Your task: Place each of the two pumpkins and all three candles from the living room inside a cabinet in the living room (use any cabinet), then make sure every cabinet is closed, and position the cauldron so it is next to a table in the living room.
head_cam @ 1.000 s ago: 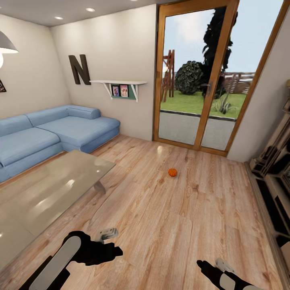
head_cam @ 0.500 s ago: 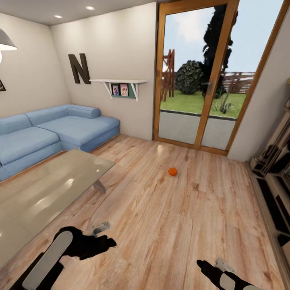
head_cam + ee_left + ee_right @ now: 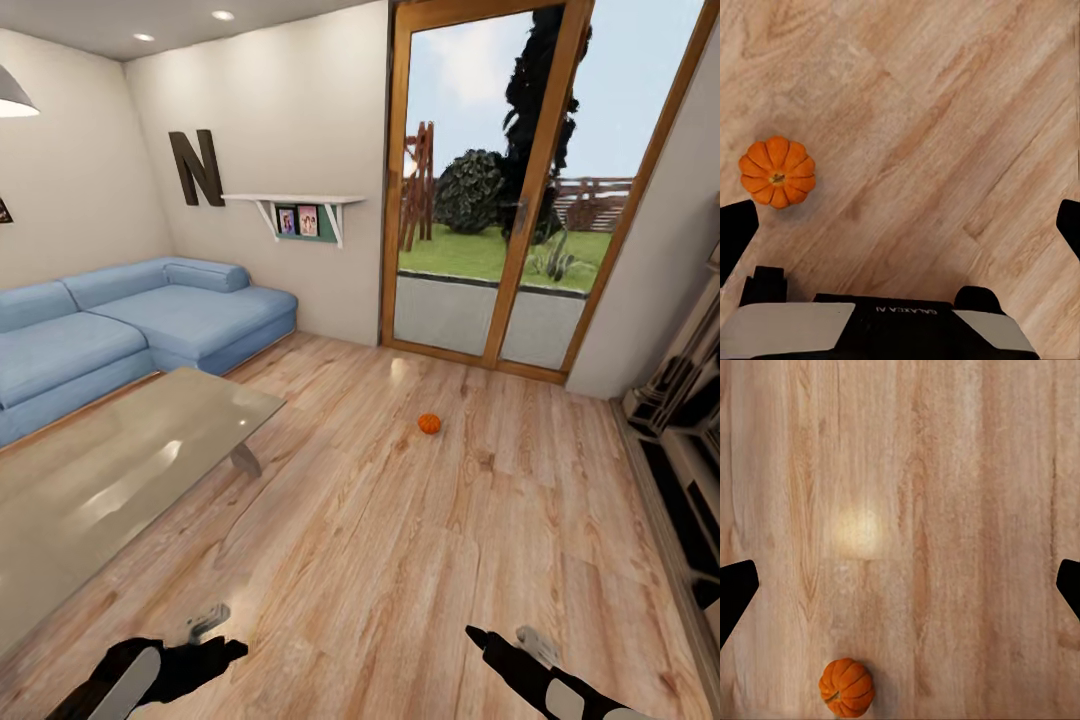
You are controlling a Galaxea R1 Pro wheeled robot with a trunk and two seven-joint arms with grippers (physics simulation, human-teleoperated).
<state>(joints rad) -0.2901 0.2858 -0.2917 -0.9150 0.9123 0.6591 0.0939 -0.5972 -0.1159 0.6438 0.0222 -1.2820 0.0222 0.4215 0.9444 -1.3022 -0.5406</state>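
One small orange pumpkin lies on the wooden floor in the middle of the room, well ahead of both arms. In the left wrist view a pumpkin sits on the floor beside my left gripper, which is open and empty. A pumpkin also shows in the right wrist view, on bare floor off to one side of my open right gripper. Whether the wrist views show one pumpkin or two, I cannot tell. Both grippers, left and right, hang low near me. The dark cabinet runs along the right wall. Candles and cauldron are out of view.
A glass-topped coffee table stands at the left, with a blue corner sofa behind it. A wood-framed glass door fills the far wall. Wooden floor stretches between the table and the right wall.
My left arm has dropped and drawn back toward the picture's lower edge. The right gripper has edged slightly left. The pumpkin on the floor has not moved.
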